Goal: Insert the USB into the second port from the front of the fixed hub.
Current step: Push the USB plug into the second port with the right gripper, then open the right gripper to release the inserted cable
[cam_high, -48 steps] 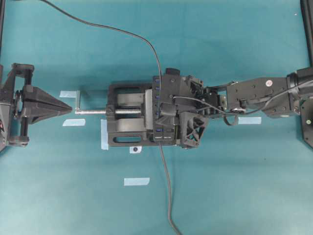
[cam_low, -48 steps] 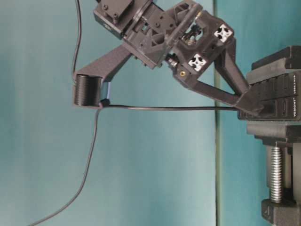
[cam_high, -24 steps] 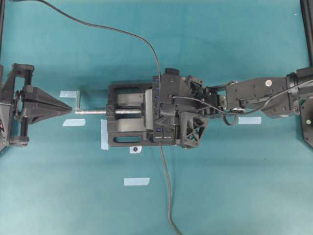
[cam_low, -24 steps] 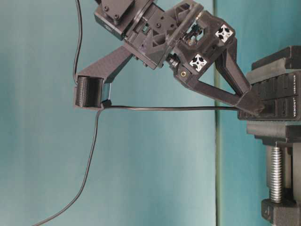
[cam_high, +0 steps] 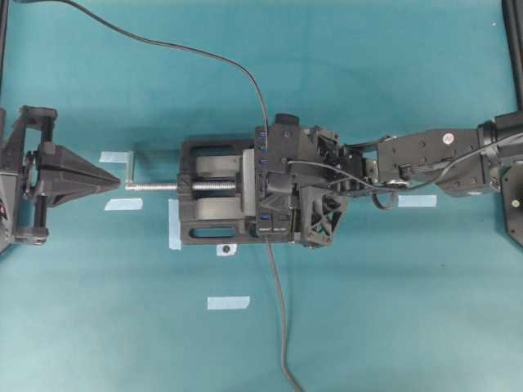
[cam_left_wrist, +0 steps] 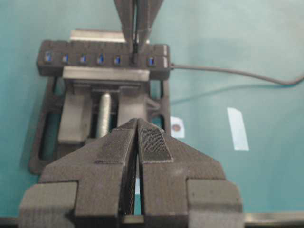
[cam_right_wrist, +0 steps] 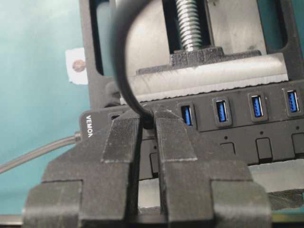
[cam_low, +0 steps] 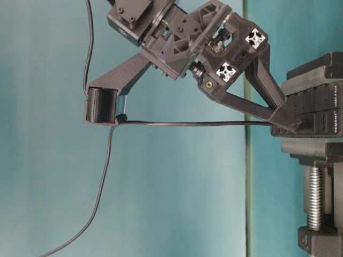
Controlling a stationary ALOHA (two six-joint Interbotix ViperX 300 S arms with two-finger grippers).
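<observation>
While the right tool (cam_right_wrist: 147,126) fills the foreground of its own wrist view, its two ribbed fingers (cam_right_wrist: 121,142) stand nearly together, pinched on the USB (cam_right_wrist: 148,122), whose dark cable (cam_right_wrist: 118,71) arches up and away from the tips. The plug sits at the face of the fixed hub (cam_right_wrist: 228,126), at the second port from the labelled end, with blue ports running off to the right; how deep it sits cannot be told. Behind the hub lie the vise (cam_right_wrist: 204,66) jaw and its silver screw (cam_right_wrist: 190,23). From the left wrist view, the left tool (cam_left_wrist: 137,124) shows its pads pressed together with nothing between them, well back from the vise. Overhead, that tool points at the screw handle (cam_high: 129,167) across the teal desk (cam_high: 368,310), among strips of pale tape (cam_high: 228,303).
</observation>
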